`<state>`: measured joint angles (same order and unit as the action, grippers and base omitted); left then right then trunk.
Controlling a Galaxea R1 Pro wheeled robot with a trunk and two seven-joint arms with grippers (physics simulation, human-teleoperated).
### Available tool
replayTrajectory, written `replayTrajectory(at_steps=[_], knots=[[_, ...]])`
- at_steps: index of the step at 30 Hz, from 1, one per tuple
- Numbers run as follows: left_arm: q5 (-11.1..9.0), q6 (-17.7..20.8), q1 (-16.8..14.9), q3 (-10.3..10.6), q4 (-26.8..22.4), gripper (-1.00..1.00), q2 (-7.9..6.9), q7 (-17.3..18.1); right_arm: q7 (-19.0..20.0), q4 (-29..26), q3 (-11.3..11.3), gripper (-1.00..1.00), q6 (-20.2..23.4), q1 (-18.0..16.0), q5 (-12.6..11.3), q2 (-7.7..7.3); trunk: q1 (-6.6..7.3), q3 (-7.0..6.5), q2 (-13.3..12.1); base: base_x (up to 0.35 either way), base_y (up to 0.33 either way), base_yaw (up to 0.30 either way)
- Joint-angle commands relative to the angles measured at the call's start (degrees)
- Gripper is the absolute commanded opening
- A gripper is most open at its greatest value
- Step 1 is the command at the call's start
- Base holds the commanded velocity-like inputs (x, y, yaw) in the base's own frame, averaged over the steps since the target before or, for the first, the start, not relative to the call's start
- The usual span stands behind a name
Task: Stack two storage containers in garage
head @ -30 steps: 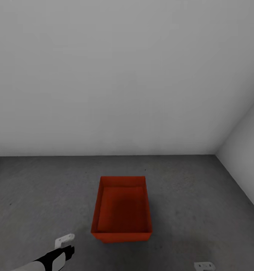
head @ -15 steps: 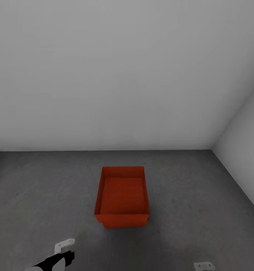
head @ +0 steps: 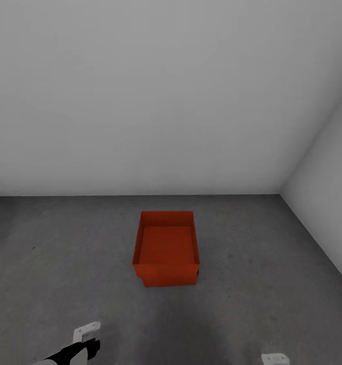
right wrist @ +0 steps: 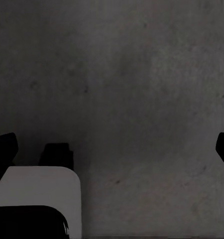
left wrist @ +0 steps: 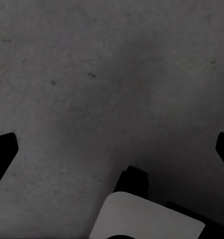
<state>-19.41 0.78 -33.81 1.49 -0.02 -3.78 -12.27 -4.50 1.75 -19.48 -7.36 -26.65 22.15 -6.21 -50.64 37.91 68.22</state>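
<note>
1. Left gripper (left wrist: 112, 149) spread wide, dark fingertips at opposite edges of the left wrist view, nothing between them but bare concrete below.
2. Right gripper (right wrist: 112, 149) likewise spread and empty, pointed down at the same grey surface.
3. In the head view, left arm (head: 69, 350) low at the near edge, well apart from the bins.
4. Two storage containers (head: 166, 247) nested one on the other on the floor (head: 64, 253), upper bin upright and open-topped, lower one showing as a slightly offset edge beneath the near wall.
5. Judged from this: both bins delivered, stack made, hands released; seemingly nothing left beyond confirming a stable seat.
6. Floor dark grey, mottled, rough-looking; likely enough friction to keep the bottom bin from sliding.
7. Garage (head: 165, 101) bare: plain white walls meeting in a corner to the right, stack standing near the back wall but not touching it.
</note>
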Motion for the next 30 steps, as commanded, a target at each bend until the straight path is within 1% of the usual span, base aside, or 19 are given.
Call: replayTrajectory(at_steps=[1, 8, 10, 13, 14, 16, 18, 19, 25, 30], knots=[[-0.28, 0.09, -0.03, 0.18, -0.01, 1.00, 0.00, -0.13, -0.26, 0.19, -0.48, 1.00, -0.30, -0.07, 0.61, -0.02, 0.04, 0.04, 0.03, -0.345, 0.068, 0.000], [-0.28, 0.12, -0.03, 0.18, -0.01, 1.00, 0.00, -0.11, -0.25, 0.19, -0.52, 1.00, -0.25, -0.07, 0.59, -0.03, 0.04, 0.04, 0.03, -0.342, 0.069, 0.000], [-0.24, 0.47, 0.06, 0.18, 0.01, 1.00, 0.06, -0.07, -0.51, 0.19, -0.55, 1.00, -0.20, -0.07, 0.55, -0.03, 0.04, 0.04, 0.03, -0.206, 0.038, 0.000], [0.06, 0.24, 1.54, 0.23, -0.03, 1.00, 0.38, -0.02, -0.44, 0.20, -0.51, 1.00, -0.16, 0.45, 0.53, 0.02, 0.04, 0.04, 0.03, -0.074, 0.013, 0.000], [0.26, 0.08, 2.81, 0.28, -0.05, 1.00, 1.01, -0.01, -0.32, 0.19, -0.52, 1.00, -0.06, 1.52, 0.57, 0.12, 0.04, 0.04, 0.03, -0.022, 0.004, 0.000], [0.30, 0.07, 3.42, 0.32, -0.06, 1.00, 1.33, -0.02, -0.24, 0.22, -0.51, 1.00, 0.25, 2.28, 0.59, 0.49, 0.04, 0.04, 0.03, -0.012, 0.002, 0.000], [0.35, 0.04, 3.95, 0.34, -0.06, 1.00, 1.56, -0.03, -0.23, 0.22, -0.54, 1.00, 1.07, 2.86, 0.59, 1.39, 0.04, 0.04, 0.03, -0.006, 0.001, 0.000], [0.38, 0.03, 4.17, 0.34, -0.06, 1.00, 1.60, -0.03, -0.23, 0.22, -0.53, 1.00, 1.44, 3.11, 0.60, 1.79, 0.04, 0.04, 0.03, -0.003, 0.001, 0.000], [0.46, -0.21, 4.58, 0.36, -0.13, 1.00, 1.59, -0.04, -0.29, 0.19, -0.52, 1.00, 2.15, 4.93, 0.62, 2.73, 0.04, 0.04, 0.03, -0.001, 0.000, 0.000], [0.20, -0.18, 4.62, 0.40, -0.12, 1.00, 1.64, -0.53, -0.35, 0.17, -0.52, 1.00, 2.08, 5.23, 0.64, 2.87, 0.04, 0.04, 0.03, 0.000, 0.000, 0.000]])
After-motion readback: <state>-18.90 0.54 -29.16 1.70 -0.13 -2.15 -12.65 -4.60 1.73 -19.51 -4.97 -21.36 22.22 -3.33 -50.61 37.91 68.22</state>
